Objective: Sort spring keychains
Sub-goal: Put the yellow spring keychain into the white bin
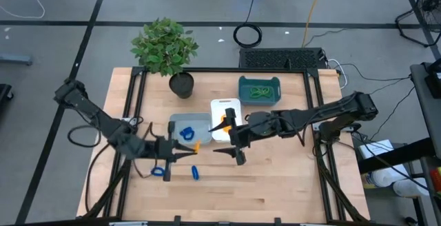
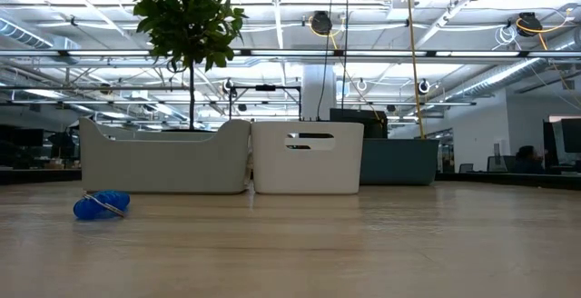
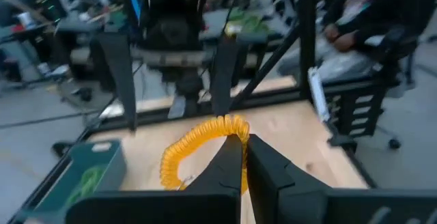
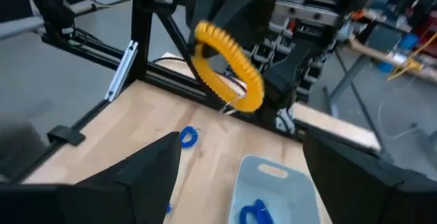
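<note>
- Nearest the front edge of the tabletop point(image 1: 227, 191): two blue spring keychains lying loose, one point(image 1: 158, 171) beside the left arm, the other point(image 1: 195, 173) a little to its right; only one blue coil point(image 2: 101, 204) visible in the low view.
- Left pincer point(image 1: 195, 148) raised above the wood — fingers point(image 3: 229, 161) clamped together on an orange spring keychain point(image 3: 199, 147), held as an arching loop; lower end of the coil cut off behind the fingers.
- Right pincer point(image 1: 233, 135) just across from it, fingers point(image 4: 147, 173) wide apart and holding nothing; same orange loop seen dangling ahead in the right wrist view.
- Grey tray point(image 1: 180, 121) just behind the left pincer, with a blue coil point(image 1: 187, 134) inside; contents partly masked by the arm.
- White tray point(image 1: 226, 104) touching the grey one, an orange piece point(image 1: 223, 122) in it, half hidden under the right arm — count impossible to tell.
- Teal tray point(image 1: 242, 88) farther back, holding a tangle of green coils point(image 1: 260, 92); single loops hard to separate.
- Potted plant point(image 1: 167, 48) at the far left corner.
- Beyond the tabletop, a black cable coil point(image 1: 248, 35) on the floor.
</note>
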`<action>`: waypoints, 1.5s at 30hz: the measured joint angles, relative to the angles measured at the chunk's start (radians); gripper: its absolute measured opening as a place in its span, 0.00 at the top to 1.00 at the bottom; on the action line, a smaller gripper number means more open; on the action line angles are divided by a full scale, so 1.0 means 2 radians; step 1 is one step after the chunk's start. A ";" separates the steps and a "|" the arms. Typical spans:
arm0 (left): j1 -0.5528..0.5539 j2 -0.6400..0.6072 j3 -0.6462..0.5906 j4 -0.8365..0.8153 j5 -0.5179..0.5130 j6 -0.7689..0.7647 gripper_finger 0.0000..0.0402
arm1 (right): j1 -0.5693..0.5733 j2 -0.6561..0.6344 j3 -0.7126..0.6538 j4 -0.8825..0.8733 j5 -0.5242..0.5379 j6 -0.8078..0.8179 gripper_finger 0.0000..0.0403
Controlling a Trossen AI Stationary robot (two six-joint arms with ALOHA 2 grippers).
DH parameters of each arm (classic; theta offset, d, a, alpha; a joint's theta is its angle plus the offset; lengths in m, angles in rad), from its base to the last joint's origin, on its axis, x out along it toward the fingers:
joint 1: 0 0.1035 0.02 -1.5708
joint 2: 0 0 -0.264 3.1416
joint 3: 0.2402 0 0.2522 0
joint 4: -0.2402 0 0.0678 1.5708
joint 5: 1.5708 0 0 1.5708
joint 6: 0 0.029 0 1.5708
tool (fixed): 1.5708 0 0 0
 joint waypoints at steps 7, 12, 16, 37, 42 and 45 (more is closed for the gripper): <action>0.075 0.000 0.001 0.013 0.109 0.002 0.99 | 0.002 0.000 -0.032 0.068 -0.001 -0.054 0.26; 0.112 0.002 0.001 0.021 0.163 0.003 0.99 | 0.002 0.000 -0.033 0.078 -0.002 -0.061 0.28; 0.133 0.018 0.001 0.038 0.195 -0.001 0.99 | 0.000 0.000 -0.033 0.077 -0.001 -0.074 0.32; 0.116 0.027 0.000 0.050 0.197 -0.002 0.99 | -0.002 0.000 -0.033 0.075 0.000 -0.069 0.97; 0.120 0.027 0.000 0.060 0.194 -0.013 0.89 | -0.002 0.000 -0.033 0.069 0.000 -0.068 0.99; 0.121 0.027 0.000 0.061 0.191 -0.016 0.80 | 0.000 -0.008 -0.033 0.046 0.000 -0.066 0.99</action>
